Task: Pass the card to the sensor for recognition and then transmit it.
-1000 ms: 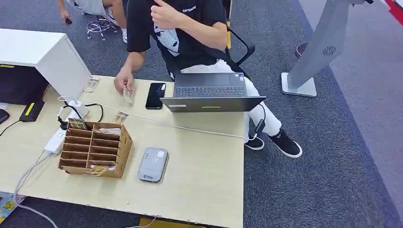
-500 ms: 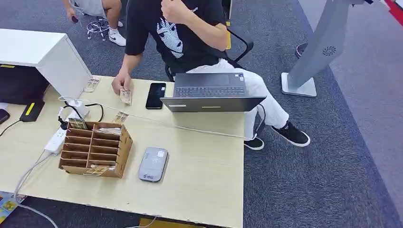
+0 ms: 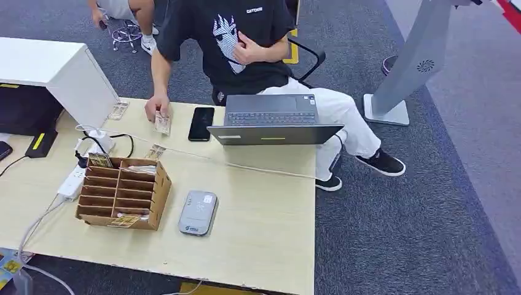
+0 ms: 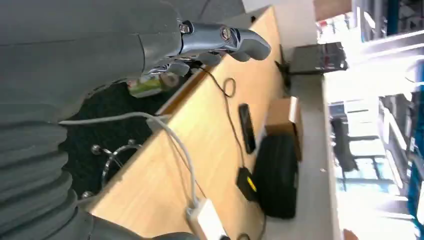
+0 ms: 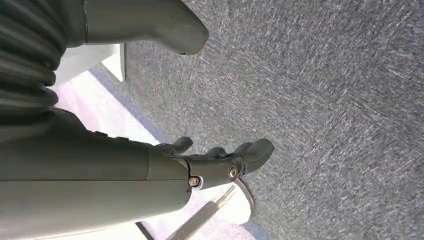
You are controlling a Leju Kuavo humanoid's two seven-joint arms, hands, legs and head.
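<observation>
A grey card sensor [image 3: 198, 212] lies flat on the wooden table [image 3: 264, 227], right of a cardboard slot organizer [image 3: 123, 193]. Cards stand in the organizer's back corner [image 3: 99, 161] and lie at its front [image 3: 126, 220]. More cards lie loose on the table [image 3: 155, 152], and a seated person's hand presses one card [image 3: 163, 125] at the far side. My left hand [image 4: 165, 47] hangs beside the table's near edge, fingers apart, holding nothing. My right hand [image 5: 200, 170] hangs over the carpet, fingers loosely spread and empty.
An open laptop [image 3: 273, 120] and a black phone [image 3: 201, 123] sit at the far side in front of the person. A white power strip [image 3: 72, 181] and cables run along the left. A white cabinet [image 3: 55, 74] stands far left, a grey stand [image 3: 405, 74] at right.
The person has shifted on the chair: the raised arm dropped to the chest and the feet moved right. Their other hand stays on the card. The table items have not moved.
</observation>
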